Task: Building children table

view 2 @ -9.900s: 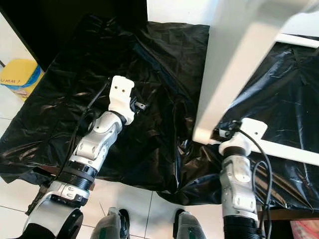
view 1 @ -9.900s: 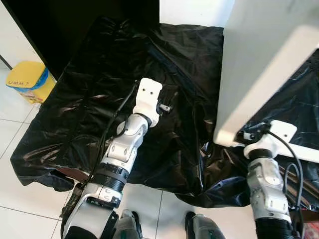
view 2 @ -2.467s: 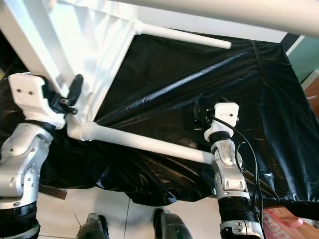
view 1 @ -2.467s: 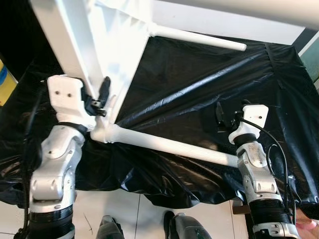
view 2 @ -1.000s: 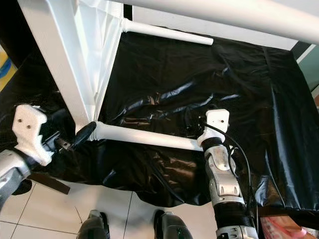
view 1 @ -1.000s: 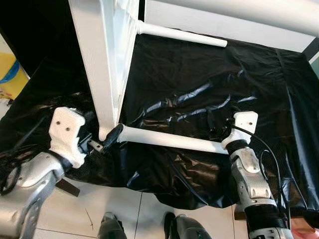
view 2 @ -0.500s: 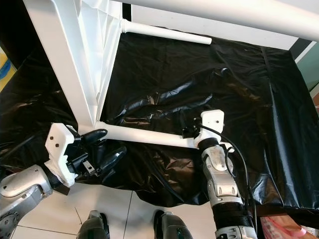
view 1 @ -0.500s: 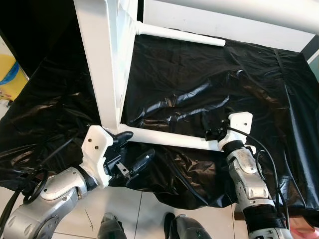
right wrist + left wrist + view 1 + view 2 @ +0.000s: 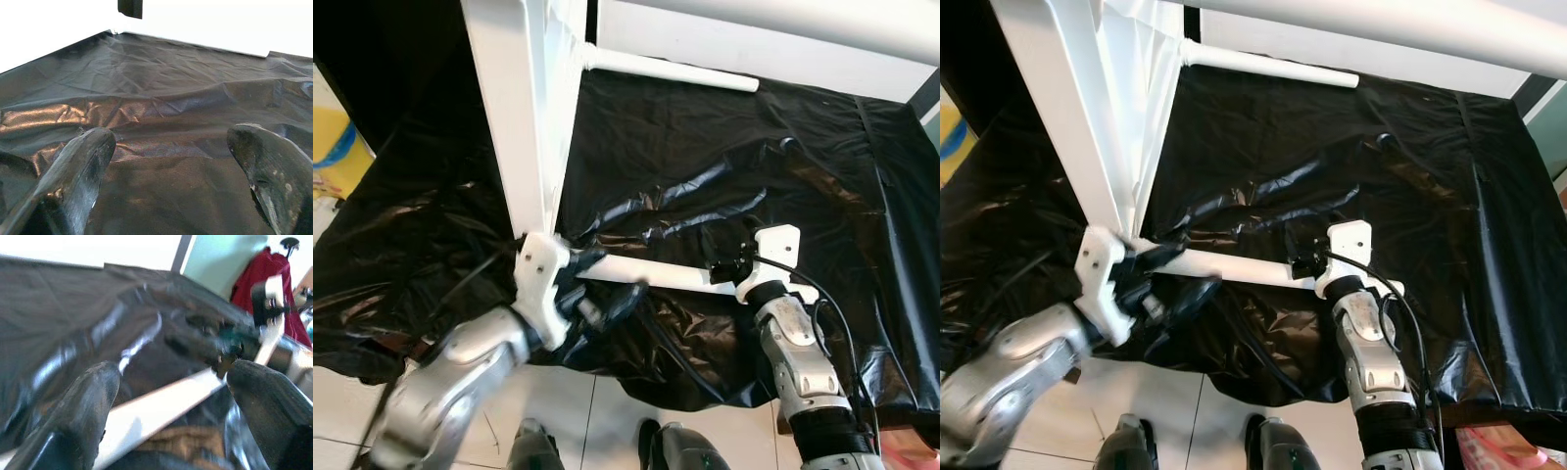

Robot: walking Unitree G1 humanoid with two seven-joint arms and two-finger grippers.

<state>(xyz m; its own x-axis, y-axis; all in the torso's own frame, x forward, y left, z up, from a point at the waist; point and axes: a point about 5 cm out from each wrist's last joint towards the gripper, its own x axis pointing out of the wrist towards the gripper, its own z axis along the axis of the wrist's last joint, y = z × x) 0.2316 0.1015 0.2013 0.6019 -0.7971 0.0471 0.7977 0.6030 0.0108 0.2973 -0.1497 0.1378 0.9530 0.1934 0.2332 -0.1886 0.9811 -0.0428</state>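
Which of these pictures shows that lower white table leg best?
The right eye view: the white table leg runs whole between the left gripper and the right gripper. The left eye view matches it. The left wrist view gives a blurred stretch; the right wrist view faces black sheet.

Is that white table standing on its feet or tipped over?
Tipped over. The white children's table stands on edge on the black plastic sheet, and its round white legs point sideways, not down.

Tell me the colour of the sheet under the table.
Glossy black sheet, clearest in the left eye view.
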